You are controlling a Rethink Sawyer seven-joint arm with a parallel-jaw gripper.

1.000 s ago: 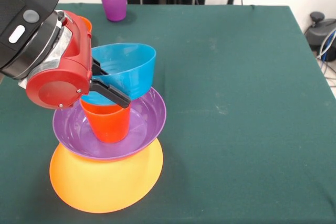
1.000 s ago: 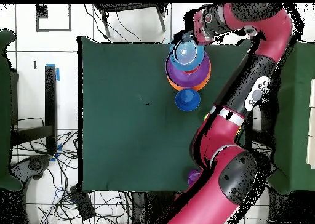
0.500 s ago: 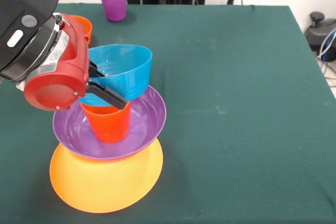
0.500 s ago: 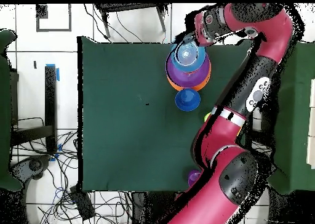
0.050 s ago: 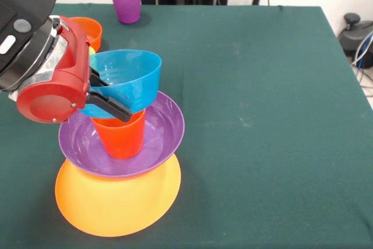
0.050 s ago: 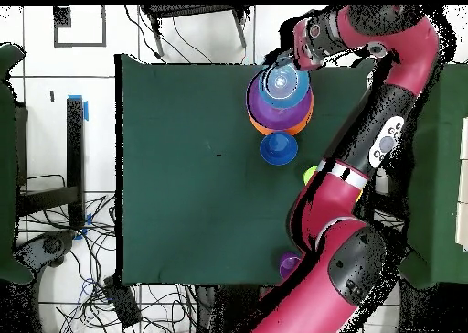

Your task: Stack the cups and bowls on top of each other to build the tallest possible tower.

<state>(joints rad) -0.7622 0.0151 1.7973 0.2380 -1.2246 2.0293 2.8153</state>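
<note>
Your gripper [image 5: 108, 93] is clamped on the rim of the light blue bowl [image 5: 125, 80], holding it tilted right over the orange-red cup [image 5: 119, 135]; whether it rests there yet, you can't tell. Below the gripper, the tower has three pieces: yellow-orange bowl [image 5: 116, 202], purple bowl [image 5: 163, 129], then the cup. Left to add: the dark blue bowl [image 6: 278, 148], the small orange bowl [image 5: 87, 28] behind the gripper, and the purple cup [image 5: 126, 1] at the counter's [image 5: 262, 115] far edge.

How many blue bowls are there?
2. The hand holds the light blue bowl above the orange-red cup; the dark blue bowl sits beside the tower. Others could be hidden.
</note>
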